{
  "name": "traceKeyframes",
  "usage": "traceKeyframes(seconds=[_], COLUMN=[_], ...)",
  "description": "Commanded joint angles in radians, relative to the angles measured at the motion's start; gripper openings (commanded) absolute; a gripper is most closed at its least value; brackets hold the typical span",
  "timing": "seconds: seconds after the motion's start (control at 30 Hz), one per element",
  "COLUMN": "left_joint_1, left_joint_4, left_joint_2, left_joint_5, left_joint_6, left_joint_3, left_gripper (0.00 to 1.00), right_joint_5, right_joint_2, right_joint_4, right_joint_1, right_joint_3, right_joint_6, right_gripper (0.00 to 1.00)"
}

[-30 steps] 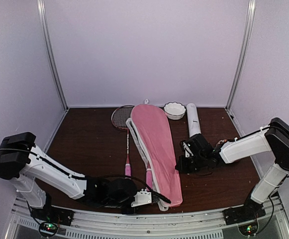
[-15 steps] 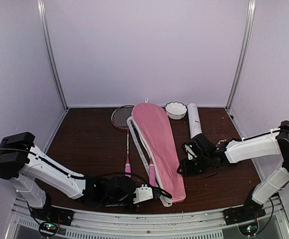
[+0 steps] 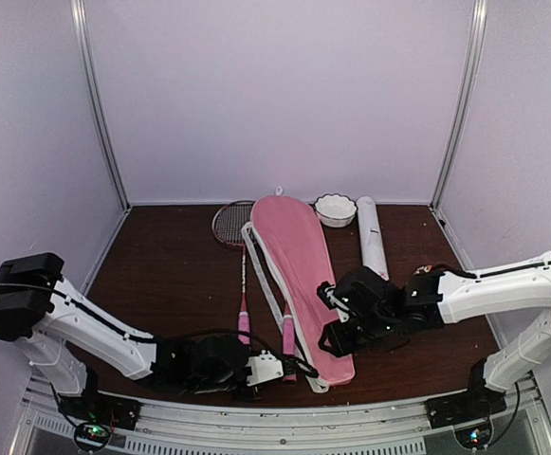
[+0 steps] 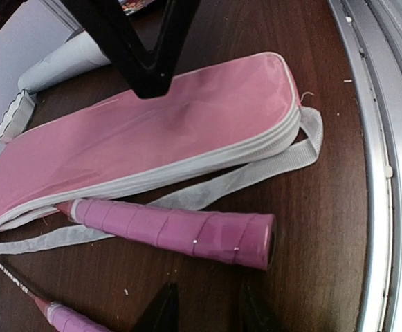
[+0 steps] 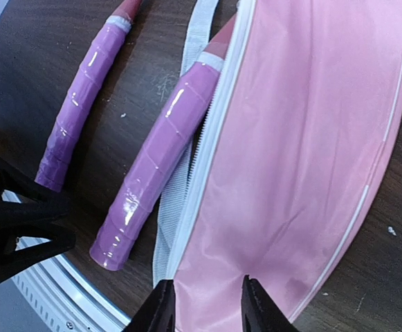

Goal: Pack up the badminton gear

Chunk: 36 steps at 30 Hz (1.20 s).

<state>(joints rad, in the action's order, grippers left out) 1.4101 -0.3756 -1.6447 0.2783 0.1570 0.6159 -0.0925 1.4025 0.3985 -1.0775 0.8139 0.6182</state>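
The long pink cover lies on the table, its narrow end toward me. One racket lies left of it, its pink handle bare. A second pink handle sticks out of the cover's open zip edge. The white tube lies to the right. My left gripper is open and empty, just short of that handle's butt. My right gripper is open over the cover's lower end, with its fingertips clear above the fabric. No shuttlecocks are in view.
A small white scalloped bowl stands at the back between the cover and the tube. The cover's white strap loops loose by the handle. The metal front rail runs close behind my left gripper.
My right gripper has moved left and toward me, from beside the tube to over the cover's lower end. The cover's narrow end has shifted slightly right. My left gripper has barely moved.
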Motion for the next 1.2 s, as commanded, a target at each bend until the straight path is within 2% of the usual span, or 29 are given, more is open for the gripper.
traceKeyframes(seconds=[0.0, 0.2, 0.6, 0.9, 1.07, 1.17], left_joint_1=[-0.001, 0.011, 0.028, 0.038, 0.040, 0.045], left_joint_4=[-0.097, -0.159, -0.221, -0.234, -0.249, -0.249], left_joint_2=[0.108, 0.209, 0.249, 0.237, 0.238, 0.238], left_joint_5=[0.059, 0.137, 0.196, 0.203, 0.208, 0.201], left_joint_6=[-0.018, -0.044, -0.053, -0.047, -0.044, -0.037], left_joint_3=[-0.085, -0.188, -0.248, -0.252, -0.260, -0.263], left_gripper=[0.34, 0.38, 0.39, 0.39, 0.39, 0.39], right_joint_5=[0.125, 0.200, 0.313, 0.347, 0.300, 0.289], right_joint_2=[0.103, 0.267, 0.449, 0.482, 0.497, 0.492], right_joint_4=[0.062, 0.144, 0.344, 0.392, 0.339, 0.322], right_joint_1=[-0.056, -0.102, -0.193, -0.204, -0.203, -0.202], right_joint_3=[0.105, 0.256, 0.430, 0.443, 0.417, 0.416], right_joint_6=[0.038, 0.070, 0.099, 0.133, 0.137, 0.139], right_gripper=[0.35, 0.33, 0.32, 0.30, 0.25, 0.16])
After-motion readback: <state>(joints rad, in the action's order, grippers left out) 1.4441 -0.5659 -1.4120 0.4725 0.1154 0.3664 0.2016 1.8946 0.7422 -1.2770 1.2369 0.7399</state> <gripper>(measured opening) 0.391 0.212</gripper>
